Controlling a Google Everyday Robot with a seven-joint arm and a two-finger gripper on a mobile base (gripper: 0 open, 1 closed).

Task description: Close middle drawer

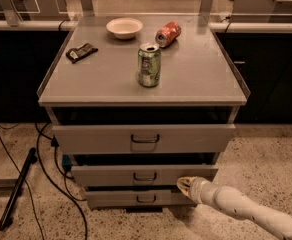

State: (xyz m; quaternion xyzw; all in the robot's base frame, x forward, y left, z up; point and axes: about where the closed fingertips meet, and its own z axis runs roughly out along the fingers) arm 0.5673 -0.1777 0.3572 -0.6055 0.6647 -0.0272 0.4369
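The grey cabinet point(106, 79) has three drawers. The middle drawer point(111, 175) has a flat narrow front and a small dark centre handle point(145, 176). It stands out a little less than the top drawer point(96, 138), with a dark gap above it. My gripper point(185, 185) comes in from the lower right on a pale arm point(241, 206). Its tip rests against the lower right part of the middle drawer's front. The bottom drawer point(116, 198) sits just below and further in.
On the cabinet top are a green can point(149, 65), a red can lying on its side point(167, 33), a white bowl point(124, 27) and a dark packet point(81, 52). Black cables point(46, 169) and a dark bar point(17, 189) lie on the floor at the left.
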